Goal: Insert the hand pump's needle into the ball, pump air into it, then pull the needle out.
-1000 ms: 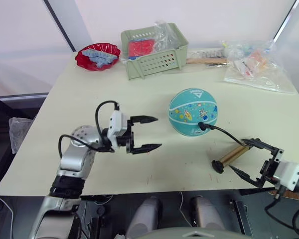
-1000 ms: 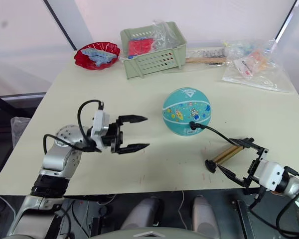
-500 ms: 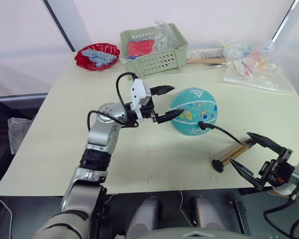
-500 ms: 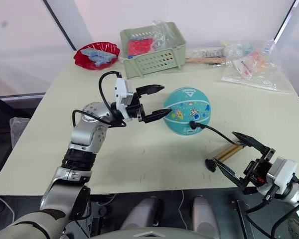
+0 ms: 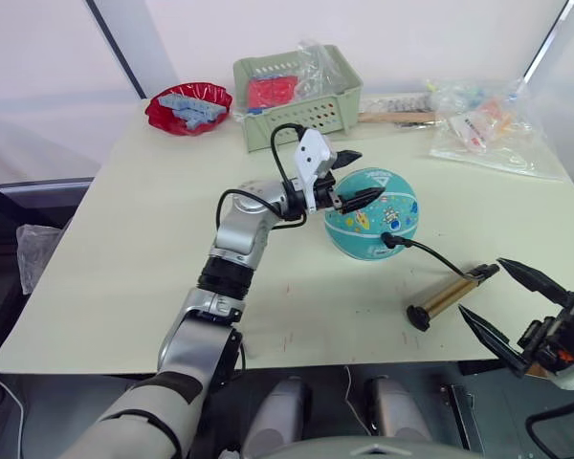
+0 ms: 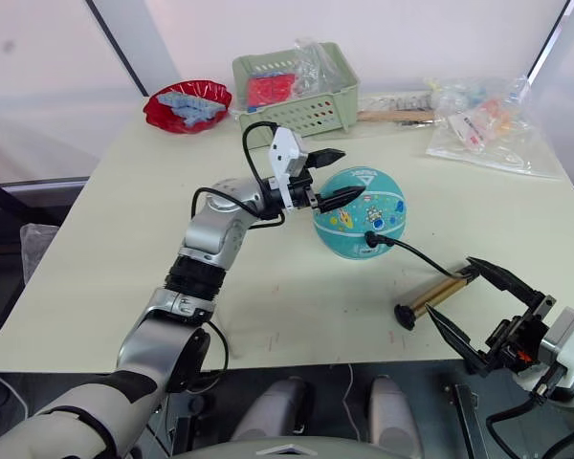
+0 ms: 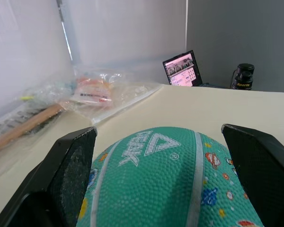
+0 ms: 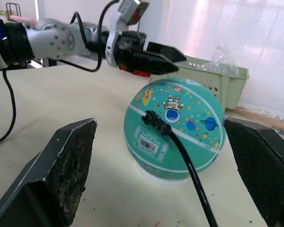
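Left tool (image 5: 350, 177) spread over the ball (image 5: 371, 215) — needle (image 8: 154, 120) seated.

Ball (image 5: 371, 214) was teal w/ small multicolour cartoon prints, white triangle logo. Pump (image 5: 446, 297) bronze-gold, black caps, black hose (image 5: 432, 254). Basket (image 5: 297, 96) at 12 pale green; bowl (image 5: 187, 107) red.

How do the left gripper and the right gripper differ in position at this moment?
The left gripper is raised at the ball, its fingers straddling the ball's upper left side. The right gripper hangs over the table's right side, just short of the hand pump, around nothing. Both are open.
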Motion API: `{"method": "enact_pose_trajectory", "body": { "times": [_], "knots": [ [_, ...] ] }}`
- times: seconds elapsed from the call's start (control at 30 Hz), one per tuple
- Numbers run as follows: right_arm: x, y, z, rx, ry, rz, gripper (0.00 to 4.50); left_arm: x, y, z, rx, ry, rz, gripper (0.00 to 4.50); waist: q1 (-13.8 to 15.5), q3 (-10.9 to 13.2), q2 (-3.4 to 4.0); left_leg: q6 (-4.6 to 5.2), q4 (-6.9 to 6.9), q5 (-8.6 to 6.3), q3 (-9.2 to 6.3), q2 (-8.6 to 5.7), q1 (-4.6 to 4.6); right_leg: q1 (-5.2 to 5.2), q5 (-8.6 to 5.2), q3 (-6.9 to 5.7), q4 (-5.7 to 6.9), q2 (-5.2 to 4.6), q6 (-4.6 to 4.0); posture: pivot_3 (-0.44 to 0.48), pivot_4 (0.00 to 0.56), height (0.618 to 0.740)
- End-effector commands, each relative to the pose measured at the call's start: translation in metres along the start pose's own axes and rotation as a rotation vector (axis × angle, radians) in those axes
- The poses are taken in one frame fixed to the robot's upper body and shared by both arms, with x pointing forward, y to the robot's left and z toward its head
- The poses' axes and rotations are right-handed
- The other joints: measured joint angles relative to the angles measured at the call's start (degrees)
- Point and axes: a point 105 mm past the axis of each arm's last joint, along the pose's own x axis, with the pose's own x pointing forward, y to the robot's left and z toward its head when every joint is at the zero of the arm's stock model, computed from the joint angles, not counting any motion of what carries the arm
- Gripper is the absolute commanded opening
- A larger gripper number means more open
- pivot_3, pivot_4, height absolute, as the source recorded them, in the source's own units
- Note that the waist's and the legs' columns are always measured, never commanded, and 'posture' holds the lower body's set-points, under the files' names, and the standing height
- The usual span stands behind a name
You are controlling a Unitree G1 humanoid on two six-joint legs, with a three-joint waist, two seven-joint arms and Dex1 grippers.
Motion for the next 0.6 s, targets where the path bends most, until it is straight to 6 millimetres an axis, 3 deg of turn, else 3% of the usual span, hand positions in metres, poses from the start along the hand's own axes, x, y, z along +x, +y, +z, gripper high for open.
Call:
{"method": "enact_pose_trajectory", "body": {
  "times": [0.03,0.3,0.4,0.6],
  "knots": [
    [0.001,0.002,0.009,-0.024,-0.022,0.008,4.47,0.012,0.002,0.014,0.035,-0.032,0.014,4.50,0.06,0.01,-0.01,0.00,0.00,0.00,-0.01,0.00,0.00,0.00,0.00,-0.01,0.00,0.00,0.00,0.000,0.150,0.737],
    [0.017,0.002,0.002,-0.006,0.022,0.005,4.47,0.028,0.000,-0.022,0.027,0.115,0.048,4.50,0.14,0.00,-0.01,0.00,0.00,0.00,0.01,-0.01,0.01,0.00,0.00,-0.01,0.00,0.00,0.01,0.000,0.150,0.737],
    [0.028,-0.002,0.000,0.007,0.049,-0.001,4.47,0.027,-0.002,-0.032,0.012,0.144,0.055,4.50,0.43,-0.01,-0.02,0.00,0.05,0.00,0.00,-0.01,0.01,0.03,0.04,-0.01,0.01,0.00,0.07,0.000,0.150,0.737],
    [0.065,-0.008,-0.010,-0.124,0.159,-0.010,4.47,0.026,-0.004,-0.047,0.002,0.178,0.070,4.50,0.83,-0.06,-0.02,0.00,0.14,0.03,0.02,-0.01,0.04,0.07,0.12,0.00,0.01,0.00,0.17,0.000,0.150,0.737]
  ]
}}
